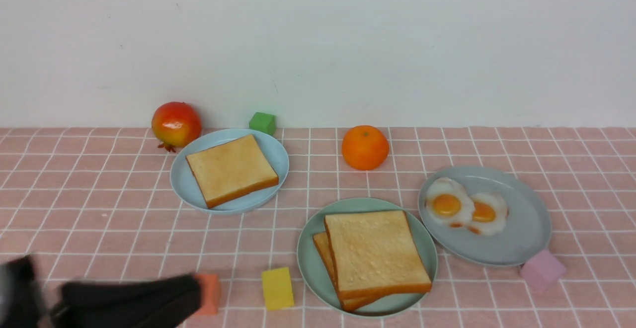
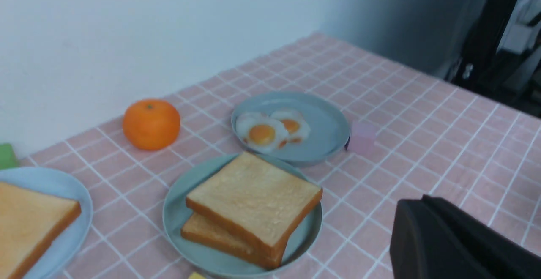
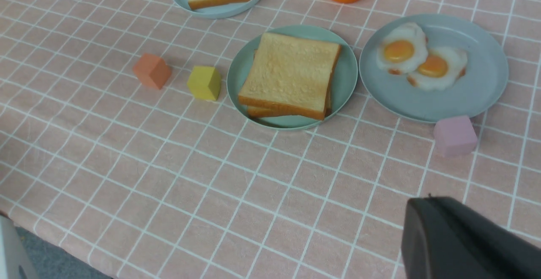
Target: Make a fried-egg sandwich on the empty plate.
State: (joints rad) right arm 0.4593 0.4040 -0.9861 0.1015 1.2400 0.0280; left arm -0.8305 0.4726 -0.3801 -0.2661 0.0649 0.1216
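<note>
Nearest, high over the tabletop (image 1: 99, 228) at the front-left: the left gripper (image 1: 191, 293), dark and blurred beside an orange block (image 1: 209, 294), fingers' state impossible to tell; right gripper (image 3: 427, 228) barely in frame, likewise unclear. Just beyond, on the mint-green plate (image 1: 310, 263): two stacked toast slices (image 1: 372, 256), egg between them not visible, likely the finished sandwich. Farther back: two fried eggs (image 1: 464, 206) left on the grey-blue plate (image 1: 526, 228), one spare toast (image 1: 231, 169) on the pale blue plate (image 1: 181, 184).
</note>
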